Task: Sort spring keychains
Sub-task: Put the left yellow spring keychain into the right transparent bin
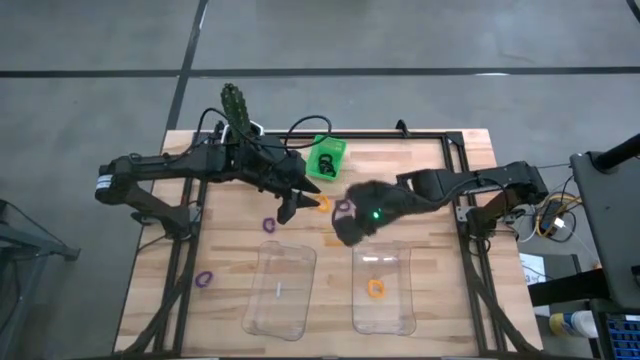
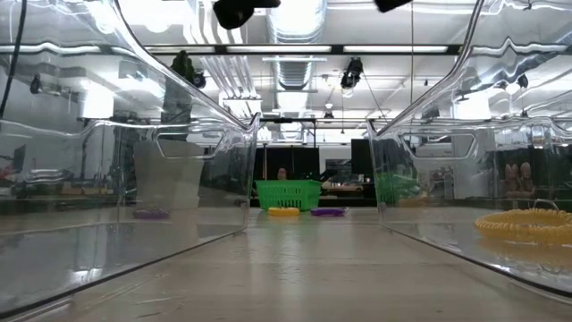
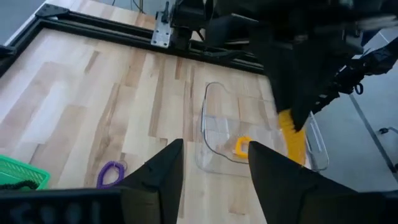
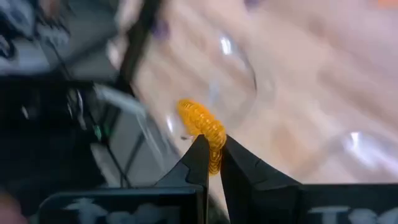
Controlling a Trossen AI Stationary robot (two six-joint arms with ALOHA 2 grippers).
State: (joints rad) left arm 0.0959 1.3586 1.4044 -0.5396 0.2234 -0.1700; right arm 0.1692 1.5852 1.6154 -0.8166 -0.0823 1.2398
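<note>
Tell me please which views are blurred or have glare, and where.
Right wrist view: background smeared by motion, but the right pincer and its orange keychain stay fairly sharp. Left wrist view: the other arm is blurred. Low view: ceiling lights glare on the clear tray walls.

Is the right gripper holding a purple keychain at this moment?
No. In the right wrist view the right gripper is shut on an orange spring keychain, not a purple one.

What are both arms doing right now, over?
Right gripper shut on orange keychain, above the trays. Left gripper open, empty, mid-table. Nothing blocking.
</note>
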